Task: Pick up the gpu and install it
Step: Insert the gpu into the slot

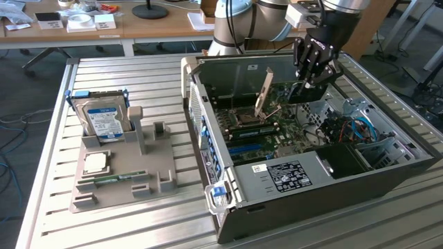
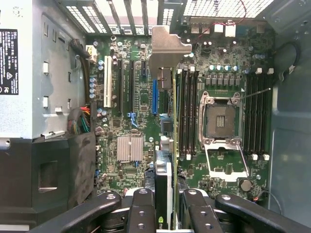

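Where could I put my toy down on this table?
Bare slats lie on the table behind the hard drive, and along the near edge in front of the grey holder. Between holder and computer case is a narrow strip. Inside the case it's crowded: the gripper holds the gpu.

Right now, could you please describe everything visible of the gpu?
The gpu is a thin dark card, edge-on, with a pale silver metal bracket at one end. The gripper clamps the other end, holding it on edge inside the open case, above the motherboard. Whether it is seated cannot be told.
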Controlling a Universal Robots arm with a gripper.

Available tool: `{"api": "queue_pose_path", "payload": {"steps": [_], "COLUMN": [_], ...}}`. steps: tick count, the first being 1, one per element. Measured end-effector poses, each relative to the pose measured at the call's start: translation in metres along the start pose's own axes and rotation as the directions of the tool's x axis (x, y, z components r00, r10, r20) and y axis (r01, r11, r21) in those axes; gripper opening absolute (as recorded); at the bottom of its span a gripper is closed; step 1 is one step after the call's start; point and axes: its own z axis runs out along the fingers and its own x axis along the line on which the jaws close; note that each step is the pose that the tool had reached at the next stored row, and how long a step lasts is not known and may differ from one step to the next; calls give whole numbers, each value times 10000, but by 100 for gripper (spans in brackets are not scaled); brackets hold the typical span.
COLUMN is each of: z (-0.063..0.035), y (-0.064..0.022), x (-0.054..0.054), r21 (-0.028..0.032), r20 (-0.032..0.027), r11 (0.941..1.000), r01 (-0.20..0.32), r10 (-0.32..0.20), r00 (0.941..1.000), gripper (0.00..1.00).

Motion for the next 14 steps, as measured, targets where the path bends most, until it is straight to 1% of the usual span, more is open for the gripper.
{"api": "queue_pose_path", "payload": {"steps": [7,9,14], "z": [1,19,99], "y": [0,0,-3], "x": [0,0,0], "r21": [0,-4,-45], "r20": [-1,4,0], "r11": [10000,10000,10000], "r01": [0,-1,-1], "r10": [0,1,1], "r00": [10000,10000,10000], "gripper": [27,27,27]}}
